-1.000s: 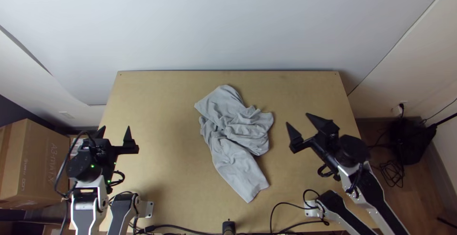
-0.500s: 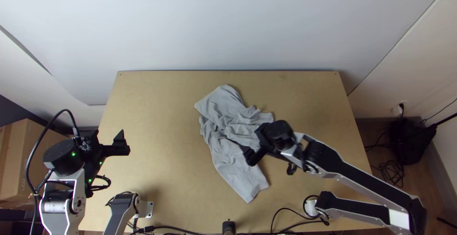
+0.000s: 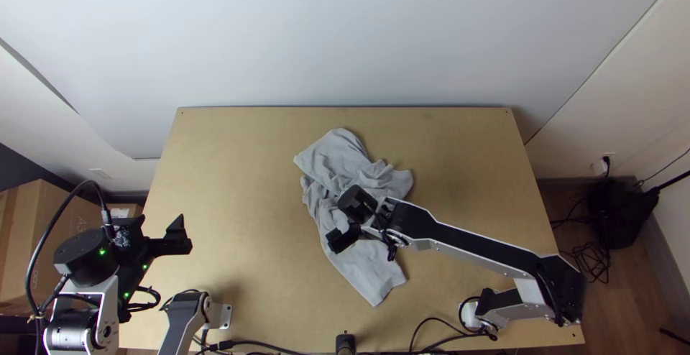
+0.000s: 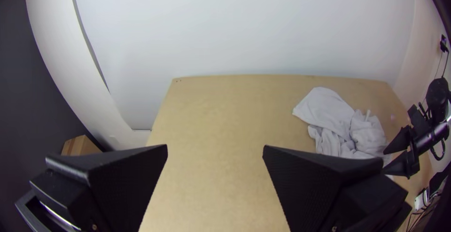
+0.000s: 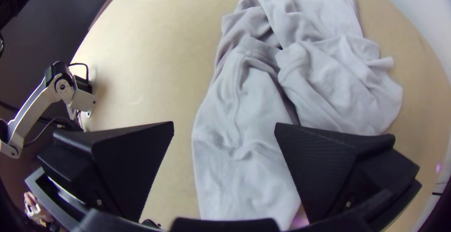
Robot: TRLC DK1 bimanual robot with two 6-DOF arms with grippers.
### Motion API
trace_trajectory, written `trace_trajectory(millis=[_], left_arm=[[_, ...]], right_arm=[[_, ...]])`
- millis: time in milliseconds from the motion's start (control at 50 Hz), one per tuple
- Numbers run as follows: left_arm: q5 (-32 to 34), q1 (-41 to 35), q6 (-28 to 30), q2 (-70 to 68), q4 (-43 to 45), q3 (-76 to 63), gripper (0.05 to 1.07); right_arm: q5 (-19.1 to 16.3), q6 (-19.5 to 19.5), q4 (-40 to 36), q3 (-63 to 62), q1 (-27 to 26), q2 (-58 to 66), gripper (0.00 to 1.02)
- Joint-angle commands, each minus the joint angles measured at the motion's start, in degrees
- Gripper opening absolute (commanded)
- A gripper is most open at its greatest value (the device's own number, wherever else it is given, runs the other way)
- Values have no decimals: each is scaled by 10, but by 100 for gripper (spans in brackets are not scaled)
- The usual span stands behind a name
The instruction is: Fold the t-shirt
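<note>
The grey t-shirt (image 3: 330,155) lies bunched and creased near the middle of the light wooden table (image 3: 237,182), crumpled most thickly through its centre, with a smoother, flatter length running toward the table's near edge and another fairly smooth part spread toward the far edge. The right gripper (image 3: 343,238) is over the shirt in the top view, above the start of that flatter length. In the right wrist view its two fingers (image 5: 319,166) stand wide apart with nothing gripped between them; one overlaps the cloth in the picture, while the other has tabletop behind it, just beside the shirt's edge. Whether either finger touches the fabric, I cannot tell. The right arm (image 3: 467,240) stretches in from the table's right side, its long link crossing over the wood and the shirt's edge. The left gripper (image 3: 158,220) is at the left side of the table, well apart from the shirt, with a stretch of tabletop between them; the left wrist view shows its fingers (image 4: 319,180) spread wide too, holding nothing. Beyond the table's left edge, past the left arm (image 3: 108,308), is a cardboard box (image 3: 43,233). Black cables (image 3: 287,350) run along the near edge, and a pale wall (image 3: 345,39) rises behind the far edge.
</note>
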Motion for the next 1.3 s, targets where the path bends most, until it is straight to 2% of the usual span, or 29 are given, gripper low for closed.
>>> trace_trajectory(millis=[0,240,320,460,520,580,1040,1060,1160,1180,1280], left_arm=[[2,7,-16,-4,-10,17,103],[21,7,-25,1,-19,32,103],[21,6,-25,2,-22,34,103],[20,5,-24,4,-24,36,103],[20,5,-24,5,-24,35,103],[20,5,-23,5,-24,34,103],[20,4,-21,5,-22,30,103],[20,4,-21,5,-22,30,103],[20,4,-21,6,-22,31,103],[20,4,-21,6,-23,32,103],[20,3,-20,9,-22,35,103]], right_arm=[[-4,32,-21,19,4,24,99],[-16,32,-29,23,9,58,98],[-24,33,-29,22,9,66,92],[-24,33,-29,19,12,78,91],[-24,33,-29,18,11,83,81],[-24,34,-29,17,11,88,78],[-40,30,-25,2,9,141,77],[-43,30,-23,1,9,145,74],[-43,32,3,-6,7,148,33],[-43,31,11,-10,6,148,29],[-43,20,16,-16,8,149,30]])
